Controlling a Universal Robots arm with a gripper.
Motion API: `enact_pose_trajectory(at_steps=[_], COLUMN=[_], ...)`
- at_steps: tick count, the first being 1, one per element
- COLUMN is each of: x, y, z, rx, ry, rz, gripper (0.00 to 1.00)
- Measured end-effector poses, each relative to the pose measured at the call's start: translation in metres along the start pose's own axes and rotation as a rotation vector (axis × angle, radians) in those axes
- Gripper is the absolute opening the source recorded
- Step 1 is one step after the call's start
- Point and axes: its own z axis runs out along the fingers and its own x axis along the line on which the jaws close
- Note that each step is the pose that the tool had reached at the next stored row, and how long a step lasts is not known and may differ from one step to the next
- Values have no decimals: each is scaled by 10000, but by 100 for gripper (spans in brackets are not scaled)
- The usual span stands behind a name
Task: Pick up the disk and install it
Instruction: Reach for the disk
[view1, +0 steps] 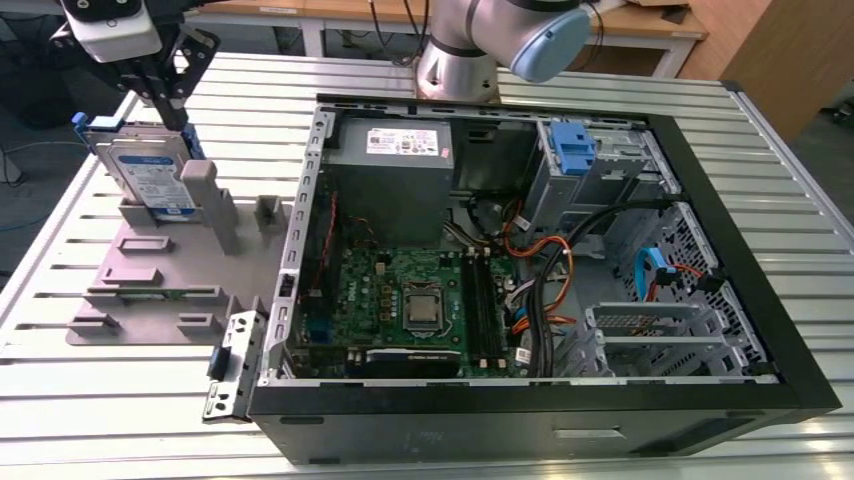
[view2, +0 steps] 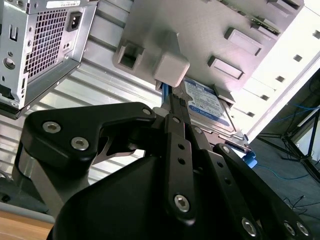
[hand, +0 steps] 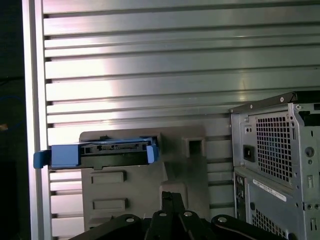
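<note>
The arm (view1: 483, 45) holds its claw (view1: 172, 115) pointing straight down, fingers (view2: 178, 122) pressed together.

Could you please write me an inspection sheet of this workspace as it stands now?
Surface: ribbed aluminium table carrying a grey plastic fixture plate and an open black computer case.
Job's things: silver hard disk with blue rails stands on edge in the fixture, not installed.
Clutter: light-blue plastic bracket inside the case.
Grippers: black hand at the disk's upper edge; contact cannot be told.
Cables: orange and red cables and a blue cable inside the case.
Surroundings: wooden desk beyond the table.
</note>
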Motion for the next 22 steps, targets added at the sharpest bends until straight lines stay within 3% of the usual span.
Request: enact_pose_trajectory(at_steps=[2, 5, 9, 10, 14, 16, 22], x=[0, 1, 0, 1, 10, 17, 18], y=[-1, 0, 1, 7, 58, 87, 92], z=[6, 20, 24, 29, 50, 59, 59], rx=[23, 72, 160, 217, 570, 669, 694], ry=[27, 118, 117, 113, 88, 80, 79], rz=[1, 5, 4, 4, 1, 0, 0], gripper=[11, 11, 11, 11, 11, 11, 11])
